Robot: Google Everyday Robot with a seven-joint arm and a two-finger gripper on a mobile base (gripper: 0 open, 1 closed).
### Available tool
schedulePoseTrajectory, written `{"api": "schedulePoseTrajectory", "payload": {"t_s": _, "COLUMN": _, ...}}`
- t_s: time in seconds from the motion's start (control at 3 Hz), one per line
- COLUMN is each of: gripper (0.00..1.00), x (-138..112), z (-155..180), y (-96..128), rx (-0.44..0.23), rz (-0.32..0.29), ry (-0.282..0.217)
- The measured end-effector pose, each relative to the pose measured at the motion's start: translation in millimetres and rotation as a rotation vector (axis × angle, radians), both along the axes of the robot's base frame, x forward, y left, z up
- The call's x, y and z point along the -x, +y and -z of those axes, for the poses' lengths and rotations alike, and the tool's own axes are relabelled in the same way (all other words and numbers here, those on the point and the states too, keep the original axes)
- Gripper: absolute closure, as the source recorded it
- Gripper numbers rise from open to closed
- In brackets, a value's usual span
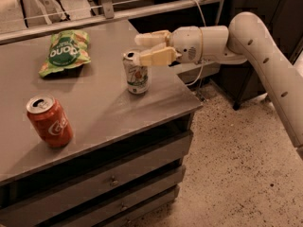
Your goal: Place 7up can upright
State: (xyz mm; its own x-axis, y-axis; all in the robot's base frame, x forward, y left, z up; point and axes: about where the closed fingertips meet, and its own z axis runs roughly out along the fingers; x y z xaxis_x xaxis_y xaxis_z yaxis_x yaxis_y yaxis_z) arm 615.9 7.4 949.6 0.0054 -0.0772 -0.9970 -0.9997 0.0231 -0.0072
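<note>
The can (137, 75) stands up on the table (106, 110), so I should slide the gripper (140, 48), its fingers apart by the can's top, straight away without bumping it.

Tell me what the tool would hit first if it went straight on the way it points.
The 7up can: the tool sits at its top rim, pointing across the table. Depth is unclear; if it passes behind the can, the green snack bag looks next in line.
</note>
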Motion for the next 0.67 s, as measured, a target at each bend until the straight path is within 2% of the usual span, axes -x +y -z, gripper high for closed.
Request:
{"api": "schedulePoseTrajectory", "payload": {"t_s": 0.33, "gripper": 0.00, "x": 0.7, "z": -0.3, "y": 2.7, "rx": 0.000, "rz": -0.005, "ry": 0.000}}
{"api": "schedulePoseTrajectory", "payload": {"t_s": 0.67, "gripper": 0.00, "x": 0.7, "z": -0.3, "y": 2.9, "rx": 0.000, "rz": -0.005, "ry": 0.000}}
